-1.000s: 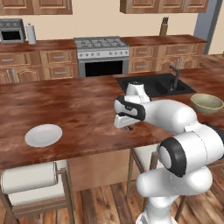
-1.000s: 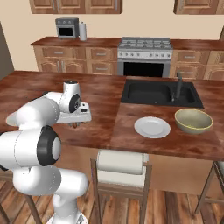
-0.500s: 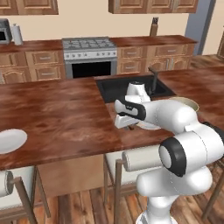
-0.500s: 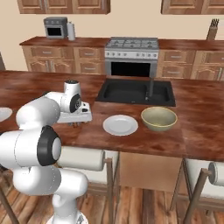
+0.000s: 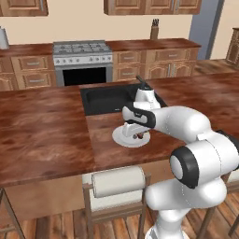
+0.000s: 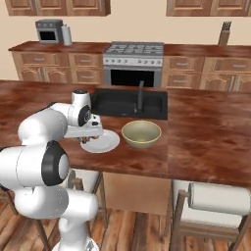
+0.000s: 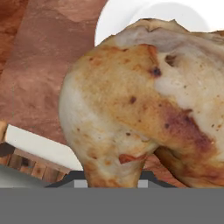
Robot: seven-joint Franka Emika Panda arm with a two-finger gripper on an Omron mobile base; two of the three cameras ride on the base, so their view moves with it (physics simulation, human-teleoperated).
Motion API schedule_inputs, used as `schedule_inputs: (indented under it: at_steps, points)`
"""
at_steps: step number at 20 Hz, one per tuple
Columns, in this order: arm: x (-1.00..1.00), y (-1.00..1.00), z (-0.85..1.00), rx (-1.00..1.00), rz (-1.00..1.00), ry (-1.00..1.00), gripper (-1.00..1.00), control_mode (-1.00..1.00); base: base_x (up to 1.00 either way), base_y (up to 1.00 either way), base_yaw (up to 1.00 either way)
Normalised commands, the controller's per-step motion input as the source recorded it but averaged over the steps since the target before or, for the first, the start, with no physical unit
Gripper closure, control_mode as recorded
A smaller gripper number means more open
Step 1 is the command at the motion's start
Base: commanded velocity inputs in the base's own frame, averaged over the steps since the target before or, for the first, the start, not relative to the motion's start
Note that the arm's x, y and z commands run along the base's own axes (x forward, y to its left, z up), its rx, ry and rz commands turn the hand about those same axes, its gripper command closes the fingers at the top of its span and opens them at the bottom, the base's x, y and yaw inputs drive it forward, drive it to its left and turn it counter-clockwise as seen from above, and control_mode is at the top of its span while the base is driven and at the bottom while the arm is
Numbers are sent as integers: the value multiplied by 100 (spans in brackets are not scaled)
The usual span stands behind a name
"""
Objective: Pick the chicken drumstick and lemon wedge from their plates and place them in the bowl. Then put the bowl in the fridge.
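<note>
My gripper [image 5: 136,135] is shut on the golden-brown chicken drumstick [image 7: 140,96], which looms large in the hand view. It hangs just above a white plate [image 5: 119,137] on the island counter, in front of the sink. In the right base view the gripper [image 6: 90,139] is over the left part of that plate [image 6: 109,143], and the olive-tan bowl [image 6: 141,134] with the lemon wedge in it stands right beside the plate. The plate's rim [image 7: 114,17] shows behind the drumstick. The lemon wedge shows as a bit of yellow in the bowl. I cannot make out the fridge.
A black sink [image 6: 128,103] with a dark faucet [image 6: 140,94] sits behind plate and bowl. Stools with white cushions [image 5: 117,181] stand under the counter's near edge. A stove [image 6: 134,48], wooden cabinets and a microwave [image 6: 47,31] line the back wall.
The base has driven to the right, so the whole scene has slid left in both base views. The plate and bowl by the sink are now beside the arm. The drumstick stays gripped.
</note>
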Motion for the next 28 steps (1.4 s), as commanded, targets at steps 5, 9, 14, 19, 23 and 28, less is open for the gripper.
schedule_inputs:
  at_steps: [5, 9, 14, 19, 23, 28]
  points:
    - [0, 0, 0, 0, 0, 0, 100, 100, 55, -56, 0]
    - [0, 0, 0, 0, 0, 0, 100, 100, 64, -43, 0]
    - [0, 0, 0, 0, 0, 0, 100, 100, 52, -43, 2]
    - [0, 0, 0, 0, 0, 0, 100, 100, 43, -38, 0]
    - [0, 0, 0, 0, 0, 0, 100, 100, 0, 0, 0]
    - [0, 0, 0, 0, 0, 0, 100, 100, 0, 0, 0]
